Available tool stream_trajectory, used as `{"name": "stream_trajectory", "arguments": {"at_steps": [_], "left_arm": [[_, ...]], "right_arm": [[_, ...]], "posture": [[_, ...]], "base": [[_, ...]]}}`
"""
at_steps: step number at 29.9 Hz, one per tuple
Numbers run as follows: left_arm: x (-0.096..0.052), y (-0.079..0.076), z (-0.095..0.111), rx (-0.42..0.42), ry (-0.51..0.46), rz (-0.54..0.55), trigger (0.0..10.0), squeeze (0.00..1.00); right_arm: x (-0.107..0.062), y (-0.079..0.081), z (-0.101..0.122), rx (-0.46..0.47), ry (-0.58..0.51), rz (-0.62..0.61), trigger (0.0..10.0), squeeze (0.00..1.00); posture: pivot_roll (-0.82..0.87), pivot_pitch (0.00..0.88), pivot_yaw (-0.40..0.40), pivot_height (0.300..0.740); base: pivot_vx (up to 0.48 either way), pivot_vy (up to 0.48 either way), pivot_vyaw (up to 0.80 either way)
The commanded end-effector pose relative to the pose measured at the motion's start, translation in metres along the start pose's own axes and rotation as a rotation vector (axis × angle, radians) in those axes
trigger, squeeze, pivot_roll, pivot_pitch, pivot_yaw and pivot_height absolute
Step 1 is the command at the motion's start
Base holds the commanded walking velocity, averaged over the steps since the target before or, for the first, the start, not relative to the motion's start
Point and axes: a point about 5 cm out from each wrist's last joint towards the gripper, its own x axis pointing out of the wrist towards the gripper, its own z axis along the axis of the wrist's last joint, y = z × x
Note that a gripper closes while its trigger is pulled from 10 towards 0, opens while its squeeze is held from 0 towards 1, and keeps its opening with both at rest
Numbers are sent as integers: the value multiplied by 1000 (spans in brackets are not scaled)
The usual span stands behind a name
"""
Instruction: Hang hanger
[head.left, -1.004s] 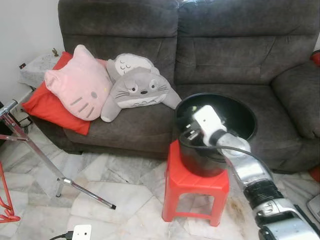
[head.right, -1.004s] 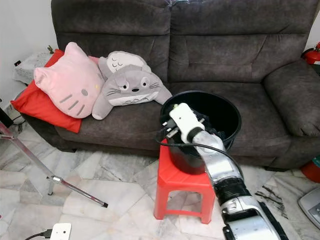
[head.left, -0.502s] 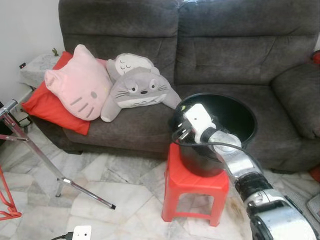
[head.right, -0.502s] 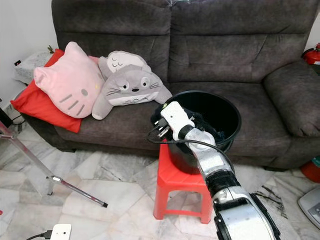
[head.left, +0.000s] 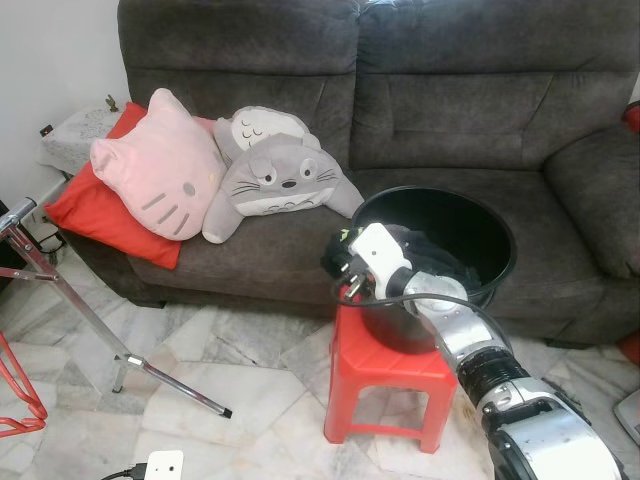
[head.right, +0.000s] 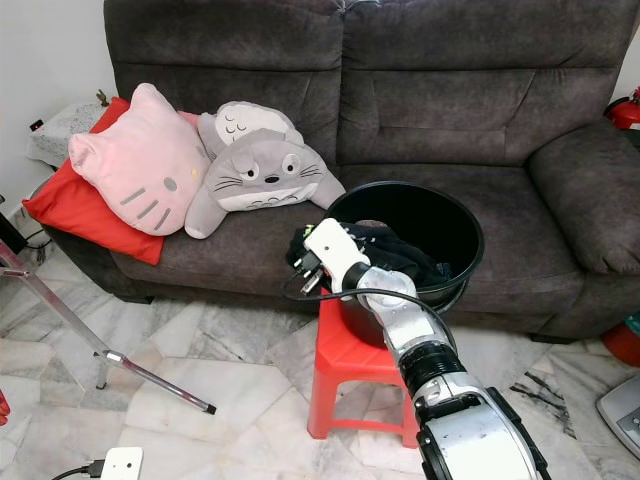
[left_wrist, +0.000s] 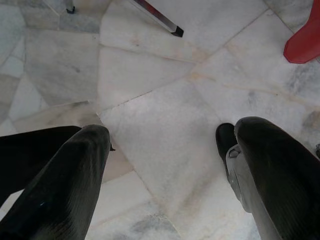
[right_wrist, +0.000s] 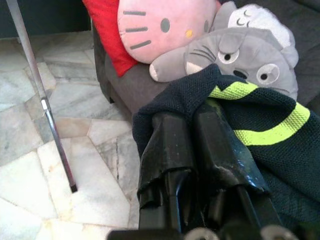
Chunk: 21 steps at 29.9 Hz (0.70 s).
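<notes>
I see my right gripper (right_wrist: 192, 130) pinching a dark, lime-striped garment (right_wrist: 260, 135) over the black bucket (head.left: 480, 225) on the red stool (head.left: 385, 375); my left gripper (left_wrist: 165, 150) hangs spread above the floor (left_wrist: 150, 95).

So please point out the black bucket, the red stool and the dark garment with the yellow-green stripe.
black bucket (head.left: 495, 235), left eye view, on its far rim.
red stool (head.left: 385, 362), left eye view, on its seat.
dark garment (right_wrist: 280, 150), right wrist view, below its stripe.
</notes>
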Motion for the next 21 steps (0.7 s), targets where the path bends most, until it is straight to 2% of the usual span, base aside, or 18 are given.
{"name": "stream_trajectory", "arguments": {"at_steps": [1, 6, 7, 8, 21], "left_arm": [[0, 0, -1, 10, 6, -1, 10000, 0], [0, -1, -1, 10, 6, -2, 10000, 0], [0, -1, -2, 10, 7, -2, 10000, 0], [-1, -1, -2, 10, 7, -3, 10000, 0], [-1, -3, -5, 13, 17, -9, 10000, 0]], "right_arm": [[5, 4, 6, -28, -7, 26, 10000, 0], [5, 5, 0, -2, 20, 21, 10000, 0], [4, 5, 0, 3, 23, 19, 10000, 792], [4, 5, -1, 8, 28, 16, 10000, 1000], [4, 4, -1, 15, 18, 4, 10000, 1000]], "posture": [[-195, 0, 74, 740], [-195, 0, 73, 740], [-195, 0, 73, 740], [-195, 0, 73, 740], [-197, 0, 74, 740]], "base": [[0, 0, 0], [0, 0, 0], [0, 0, 0], [0, 0, 0], [0, 0, 0]]}}
